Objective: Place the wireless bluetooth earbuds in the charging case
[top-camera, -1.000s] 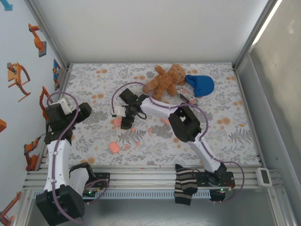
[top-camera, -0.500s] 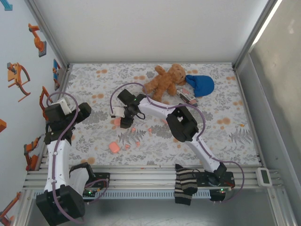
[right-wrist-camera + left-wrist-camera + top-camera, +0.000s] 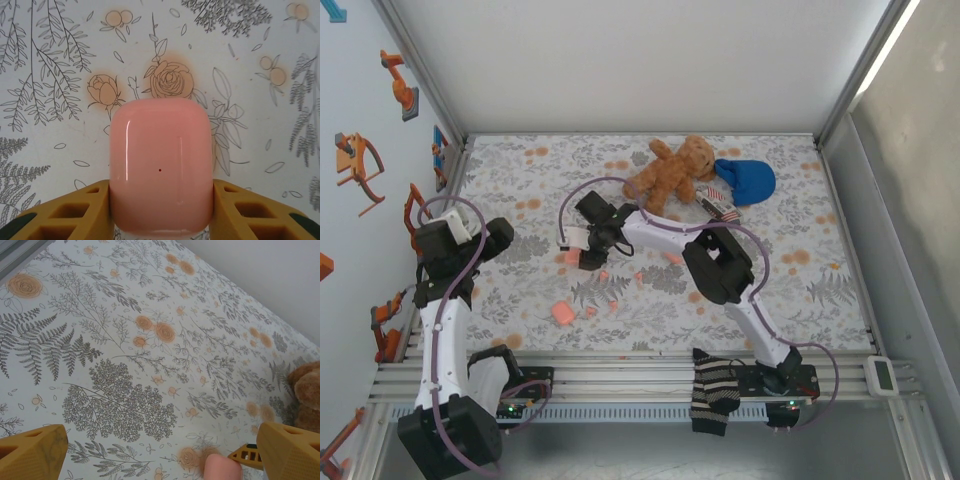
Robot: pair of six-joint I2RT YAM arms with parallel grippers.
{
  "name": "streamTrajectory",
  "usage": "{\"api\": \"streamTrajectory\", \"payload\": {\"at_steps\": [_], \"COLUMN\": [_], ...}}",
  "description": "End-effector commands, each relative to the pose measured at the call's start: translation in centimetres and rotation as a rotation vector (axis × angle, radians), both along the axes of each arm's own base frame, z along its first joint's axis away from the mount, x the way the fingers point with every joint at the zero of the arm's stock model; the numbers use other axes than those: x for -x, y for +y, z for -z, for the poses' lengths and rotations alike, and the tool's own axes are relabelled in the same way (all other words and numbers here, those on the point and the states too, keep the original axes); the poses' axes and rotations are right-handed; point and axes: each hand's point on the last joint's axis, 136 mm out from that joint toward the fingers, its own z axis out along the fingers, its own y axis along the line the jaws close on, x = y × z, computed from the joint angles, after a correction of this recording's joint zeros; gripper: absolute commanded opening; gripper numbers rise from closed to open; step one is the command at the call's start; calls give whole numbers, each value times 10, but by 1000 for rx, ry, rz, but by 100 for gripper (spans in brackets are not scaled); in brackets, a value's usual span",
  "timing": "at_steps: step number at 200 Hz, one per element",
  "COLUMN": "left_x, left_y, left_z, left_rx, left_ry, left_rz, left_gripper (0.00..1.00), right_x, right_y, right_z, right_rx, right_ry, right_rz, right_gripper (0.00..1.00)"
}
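We see the charging case (image 3: 160,172). It is smooth, shiny and pink, a square with round corners. Our right claw (image 3: 160,212) squeezes it between two yellow fingers (image 3: 65,212) that have holes in them, above the flowery cloth (image 3: 50,75). The case hides its inside from us. The earbuds (image 3: 603,276) are tiny pink bits lying loose on the cloth near it, too small to see well. Our left claw (image 3: 160,445) is spread wide. A fuzzy teddy bear (image 3: 670,172) lies at the far side.
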Motion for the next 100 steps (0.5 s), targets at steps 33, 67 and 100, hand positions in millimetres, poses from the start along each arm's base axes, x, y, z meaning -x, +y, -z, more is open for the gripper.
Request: {"api": "streamTrajectory", "payload": {"at_steps": [33, 67, 100], "left_x": [-3, -8, -12], "left_y": [-15, -38, -62], "left_z": [-18, -39, -58], "left_rx": [40, 106, 248], "left_ry": [-79, -183, -273], "left_rz": [87, 209, 299], "left_gripper": [96, 96, 99], "right_x": [-12, -10, -5], "right_y": [-16, -48, -84], "right_z": [-89, -129, -162], "right_rx": [-132, -178, -195], "right_ry": [-258, -377, -465], "right_rz": [22, 66, 121], "right_gripper": [43, 43, 43]}}
